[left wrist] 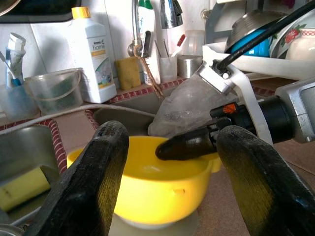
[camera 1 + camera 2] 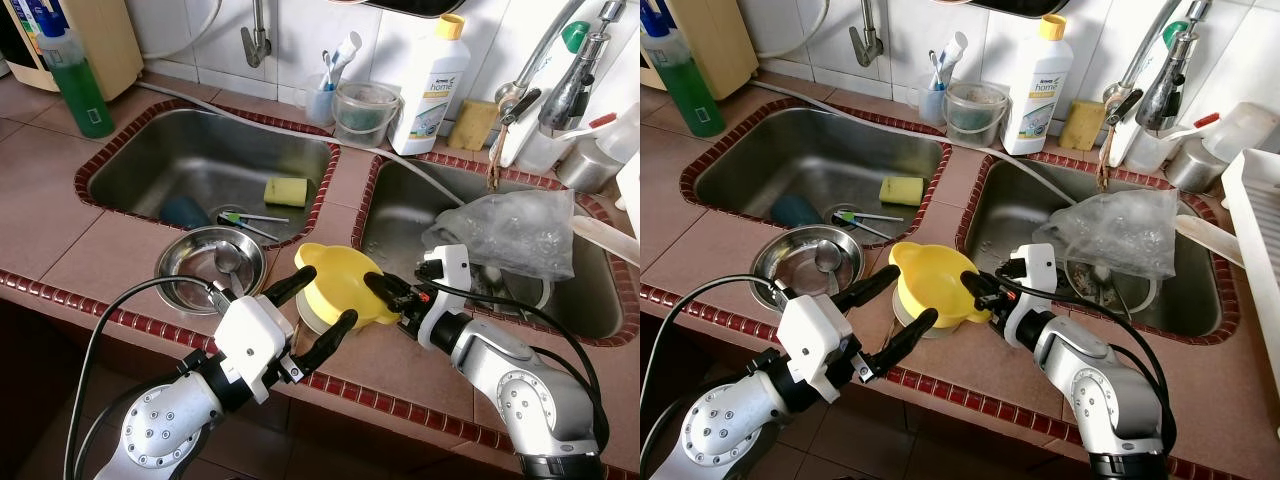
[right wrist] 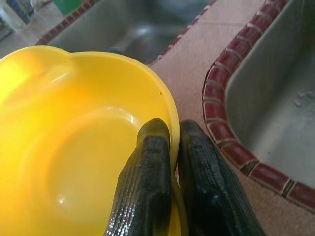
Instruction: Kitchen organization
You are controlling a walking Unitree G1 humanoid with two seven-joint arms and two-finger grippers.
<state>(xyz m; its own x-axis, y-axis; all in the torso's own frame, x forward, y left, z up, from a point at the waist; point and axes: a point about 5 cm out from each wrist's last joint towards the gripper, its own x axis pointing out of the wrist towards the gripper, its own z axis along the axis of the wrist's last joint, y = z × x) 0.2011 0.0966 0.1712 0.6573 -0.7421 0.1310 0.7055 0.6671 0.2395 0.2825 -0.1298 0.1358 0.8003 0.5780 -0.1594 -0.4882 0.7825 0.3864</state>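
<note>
So the yellow bowl sits on a white dish on the tiled bench, right on the strip between the two sinks. The right tool has its two fingers pinched tight on the bowl's rim, one finger inside and one outside; the right wrist view shows that nicely. The left tool is spread wide open just in front of the bowl, one finger on each side of it, gripping nothing.

Just left of the bowl there's a steel plate with a spoon lying in it. The left sink has a yellow sponge in it. A crumpled clear plastic bag lies over the right sink. A white detergent bottle stands against the tiled wall behind.
</note>
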